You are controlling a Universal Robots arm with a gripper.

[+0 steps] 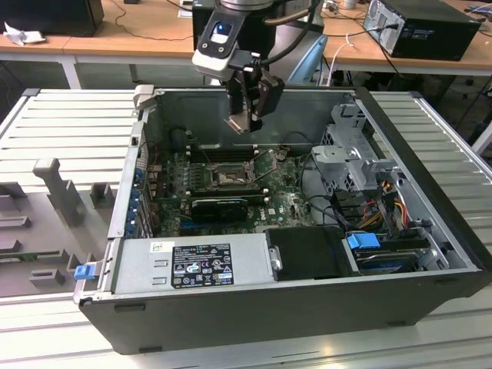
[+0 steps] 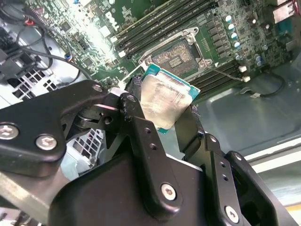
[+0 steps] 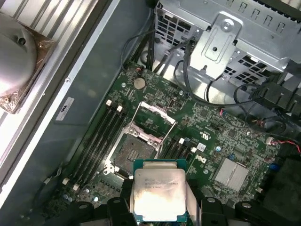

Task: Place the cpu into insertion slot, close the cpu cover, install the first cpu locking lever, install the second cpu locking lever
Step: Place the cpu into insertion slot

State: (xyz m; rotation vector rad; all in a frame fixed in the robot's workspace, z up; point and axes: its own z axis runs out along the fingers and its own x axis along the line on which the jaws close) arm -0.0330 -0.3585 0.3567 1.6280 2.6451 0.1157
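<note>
Claw (image 1: pixel 246 121) clenched on the cpu (image 3: pixel 157 195), holding it in the air above the bare insertion slot (image 3: pixel 134 151) inside the computer case (image 1: pixel 323 307), cpu cover (image 3: pixel 153 115) standing open at the slot's edge.

Pale tan-silver cpu (image 3: pixel 159 195) with teal-green edge — black fingers (image 2: pixel 141 136), green circuit board (image 3: pixel 221 129)

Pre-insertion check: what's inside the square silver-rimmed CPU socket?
Inside the square silver-rimmed socket only its dark contact bed shows, no chip seated. The pale silver square cpu, clamped in the jaws above, hides the socket's near corner in the first wrist view.
</note>
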